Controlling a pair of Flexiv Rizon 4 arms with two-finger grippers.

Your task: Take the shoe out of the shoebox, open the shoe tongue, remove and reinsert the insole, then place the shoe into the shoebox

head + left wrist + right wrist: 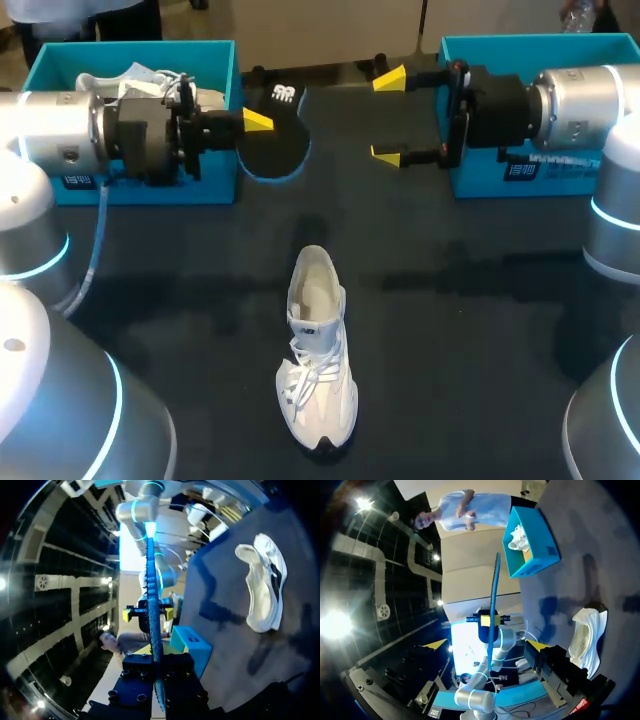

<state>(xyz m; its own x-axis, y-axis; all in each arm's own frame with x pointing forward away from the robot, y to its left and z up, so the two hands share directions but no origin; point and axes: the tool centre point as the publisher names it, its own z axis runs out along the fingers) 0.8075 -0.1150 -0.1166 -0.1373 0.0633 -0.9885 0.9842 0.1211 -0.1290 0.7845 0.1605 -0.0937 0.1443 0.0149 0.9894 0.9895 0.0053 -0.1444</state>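
While the white shoe (318, 350) lies at the near middle of the table (480, 330), toe nearest me, its dark insole (275, 150) is out at the far left, clamped in my left pincer (255, 122). My right pincer (390, 115) stands wide and empty at the far right. Risk, as I judge it: with nothing bracing the shoe, the thin insole could buckle at the collar or shove the shoe away.
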